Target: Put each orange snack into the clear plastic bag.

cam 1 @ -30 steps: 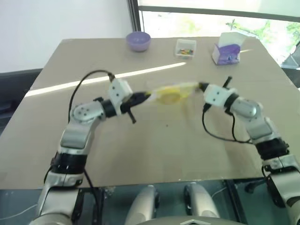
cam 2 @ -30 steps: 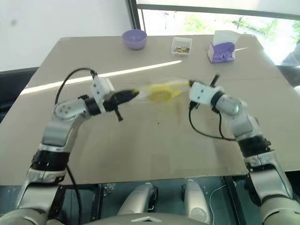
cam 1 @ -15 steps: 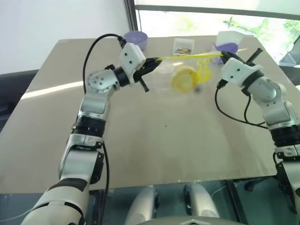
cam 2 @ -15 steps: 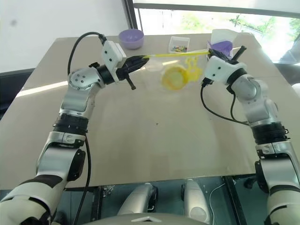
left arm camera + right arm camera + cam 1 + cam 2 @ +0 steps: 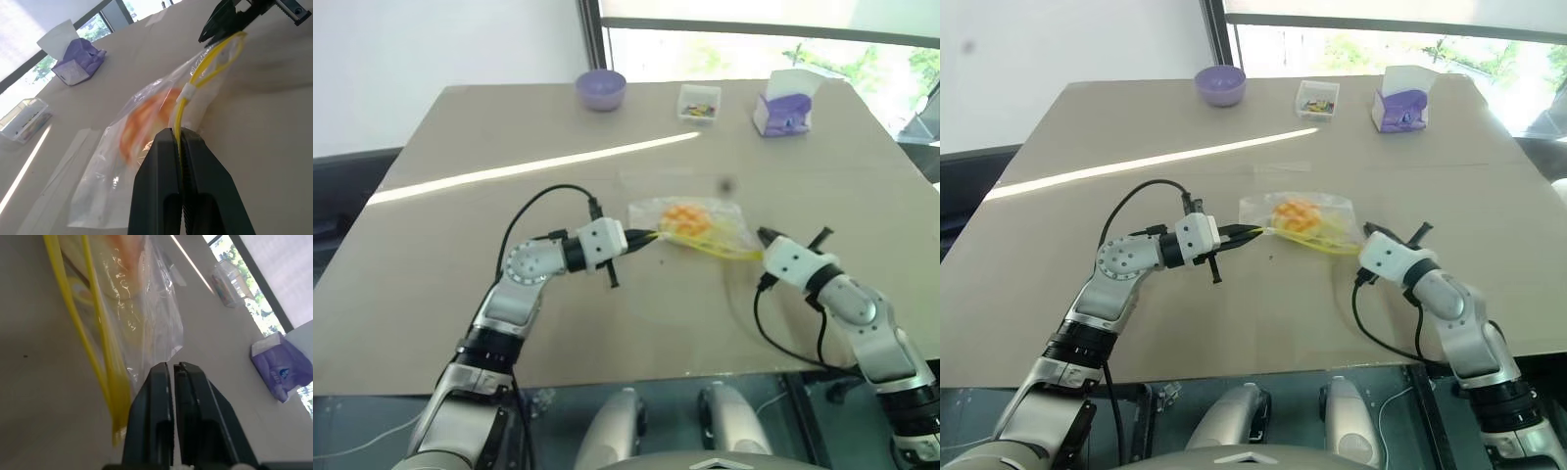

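Note:
The clear plastic bag [image 5: 648,210] lies flat on the table, a little right of the middle. The orange snack [image 5: 686,217] is inside it, seen through the plastic. My left gripper [image 5: 643,238] is at the bag's left corner, shut on the bag's yellow strip [image 5: 182,110]. Just off the strip's right end, my right gripper [image 5: 764,235] rests low over the table. In the right wrist view its fingers [image 5: 157,382] stand a narrow slit apart with nothing between them, and the strip [image 5: 100,367] runs beside them.
Along the far edge of the tan table [image 5: 460,245] stand a purple bowl [image 5: 601,86], a small clear box of colourful bits [image 5: 701,101] and a purple and white tissue box [image 5: 785,106]. The table's near edge runs just below both arms.
Both arms have come down and back from a raised hold. The bag, stretched in the air before, now lies on the table. The right gripper has let go of the strip.

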You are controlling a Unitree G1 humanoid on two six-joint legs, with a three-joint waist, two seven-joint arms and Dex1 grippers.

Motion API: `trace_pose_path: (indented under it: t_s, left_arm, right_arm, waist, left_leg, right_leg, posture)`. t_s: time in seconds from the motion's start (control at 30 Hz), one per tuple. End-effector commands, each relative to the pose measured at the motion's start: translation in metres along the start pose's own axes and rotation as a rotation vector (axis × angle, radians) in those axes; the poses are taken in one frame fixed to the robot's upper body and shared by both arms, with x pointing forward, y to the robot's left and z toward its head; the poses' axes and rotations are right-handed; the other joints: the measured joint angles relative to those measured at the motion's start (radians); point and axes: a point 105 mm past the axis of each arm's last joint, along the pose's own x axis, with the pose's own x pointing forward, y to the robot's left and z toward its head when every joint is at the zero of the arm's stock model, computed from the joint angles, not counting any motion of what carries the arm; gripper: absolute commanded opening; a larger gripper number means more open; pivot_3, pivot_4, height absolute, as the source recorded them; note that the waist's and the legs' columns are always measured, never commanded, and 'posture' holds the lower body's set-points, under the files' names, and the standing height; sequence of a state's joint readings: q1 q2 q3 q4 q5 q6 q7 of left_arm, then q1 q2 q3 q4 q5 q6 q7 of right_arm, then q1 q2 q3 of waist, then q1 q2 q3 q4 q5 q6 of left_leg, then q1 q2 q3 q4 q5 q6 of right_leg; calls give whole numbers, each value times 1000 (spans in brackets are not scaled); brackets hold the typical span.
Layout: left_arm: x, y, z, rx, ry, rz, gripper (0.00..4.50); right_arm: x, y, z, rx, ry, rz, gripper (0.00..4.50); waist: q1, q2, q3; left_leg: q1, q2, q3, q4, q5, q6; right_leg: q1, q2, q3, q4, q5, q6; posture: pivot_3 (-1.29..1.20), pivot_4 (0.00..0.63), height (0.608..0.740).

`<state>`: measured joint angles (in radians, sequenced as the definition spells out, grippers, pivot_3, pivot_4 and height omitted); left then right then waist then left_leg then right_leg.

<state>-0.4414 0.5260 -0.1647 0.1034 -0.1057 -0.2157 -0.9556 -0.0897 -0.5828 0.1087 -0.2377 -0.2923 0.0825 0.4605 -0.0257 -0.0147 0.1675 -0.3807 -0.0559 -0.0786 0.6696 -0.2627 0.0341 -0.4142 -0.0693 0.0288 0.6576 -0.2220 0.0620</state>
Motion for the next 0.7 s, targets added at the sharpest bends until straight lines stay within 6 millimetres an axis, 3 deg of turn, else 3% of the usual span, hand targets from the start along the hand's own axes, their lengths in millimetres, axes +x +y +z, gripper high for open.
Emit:
trace_pose_path:
  t_s: [0.03,0.07,0.2,0.33,0.53,0.63,0.7]
  left_arm:
    - [-5,5,9,4,-17,19,0]
    - [-6,5,10,3,-15,18,0]
    - [-6,7,11,1,-7,15,0]
    - [-4,8,12,12,3,1,0]
    - [-2,6,15,26,6,-17,0]
    - [-2,5,18,30,5,-18,0]
    - [-3,5,19,35,10,-17,0]
  right_arm:
    - [-19,-17,12,62,-29,14,1826]
    - [-26,-17,21,86,-58,50,2195]
    - [-40,-24,70,146,-203,166,2195]
    - [-19,-20,111,71,-321,228,2195]
    - [23,13,129,-17,-351,313,2195]
    - [32,18,134,-50,-370,327,982]
    - [35,19,137,-54,-387,334,982]
  waist:
    - [4,0,0]
    - [7,0,0]
    - [6,0,0]
    - [6,0,0]
    - [13,0,1]
    - [14,0,1]
    - [14,0,1]
  left_leg:
    - [0,0,0,0,0,0]
    - [0,0,0,0,0,0]
    - [-1,1,-2,0,0,0]
    - [0,2,-1,0,0,0]
    - [-3,0,-4,0,0,0]
    - [-4,0,-4,0,1,-1]
    - [-4,0,-5,0,1,-2]
  right_leg:
    - [0,0,0,-1,0,0]
    - [0,0,0,-1,0,0]
    - [0,0,-1,-1,0,0]
    - [0,1,-2,-1,0,0]
    - [0,0,-5,-3,0,0]
    - [-1,-1,-5,-4,0,0]
    - [-1,-1,-5,-6,0,0]
  posture:
    - [0,150,740]
    - [0,150,740]
    - [0,150,740]
    - [0,150,740]
    - [0,150,740]
    - [0,150,740]
    - [0,150,740]
